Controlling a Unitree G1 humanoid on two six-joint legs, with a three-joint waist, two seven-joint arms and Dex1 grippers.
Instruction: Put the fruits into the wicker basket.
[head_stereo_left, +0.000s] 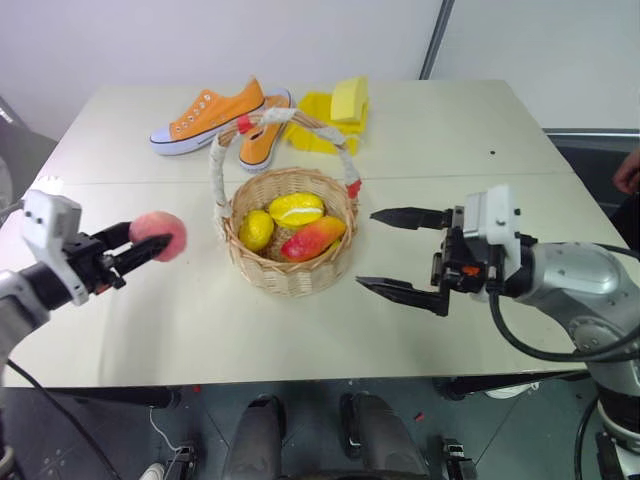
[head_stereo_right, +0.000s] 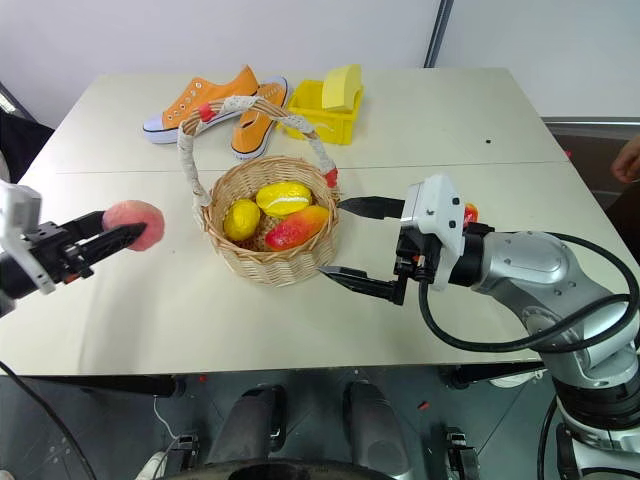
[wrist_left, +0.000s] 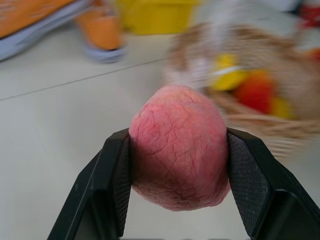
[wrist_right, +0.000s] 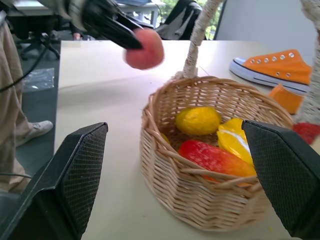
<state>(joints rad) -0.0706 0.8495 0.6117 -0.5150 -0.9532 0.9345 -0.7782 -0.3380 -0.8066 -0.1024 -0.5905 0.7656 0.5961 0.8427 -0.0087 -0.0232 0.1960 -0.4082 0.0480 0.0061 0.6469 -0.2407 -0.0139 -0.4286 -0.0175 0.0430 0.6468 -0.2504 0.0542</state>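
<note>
a pale tabletop (head_stereo_left: 150, 330) fills the frame, the basket (head_stereo_left: 291, 262) at centre already holding three fruits. at the left edge the left gripper (head_stereo_left: 143, 246) clamps the peach (head_stereo_left: 160, 234); the right gripper (head_stereo_left: 405, 253) gapes empty, right of centre. next, i judge: carry it over the rim and release.

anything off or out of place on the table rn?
Nothing spilled or damaged. The wicker basket sits upright with three fruits inside. The pink peach is still outside it, clamped in the left gripper above the table.
</note>
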